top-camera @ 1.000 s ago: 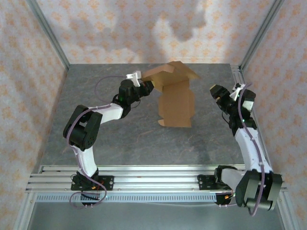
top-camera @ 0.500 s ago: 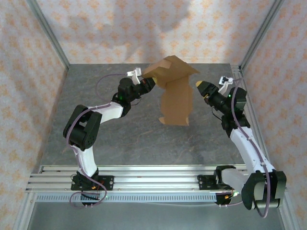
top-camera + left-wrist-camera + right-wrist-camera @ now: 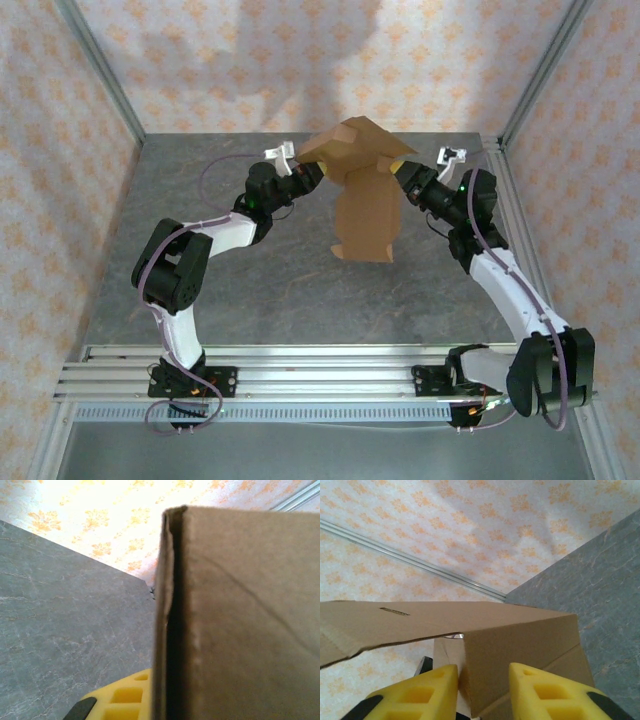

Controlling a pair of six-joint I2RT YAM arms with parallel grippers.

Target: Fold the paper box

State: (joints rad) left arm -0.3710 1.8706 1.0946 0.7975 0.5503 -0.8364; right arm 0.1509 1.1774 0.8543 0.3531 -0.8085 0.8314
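Observation:
The paper box is a brown cardboard piece held up off the grey table, its upper flaps spread like a roof and a long panel hanging down toward the table. My left gripper is shut on the box's upper left edge. In the left wrist view the cardboard stands edge-on against one yellow finger; the other finger is hidden behind it. My right gripper is at the box's upper right. Its yellow fingers stand apart on either side of a flap, with a gap on the right.
The grey marble-look table is walled by patterned panels and aluminium posts. A metal rail carrying both arm bases runs along the near edge. Bare table lies in front of the hanging panel.
My right arm has swung left from the table's right side up to the box, and its jaws have narrowed around the right flap. The left gripper keeps its hold; the box shifted slightly.

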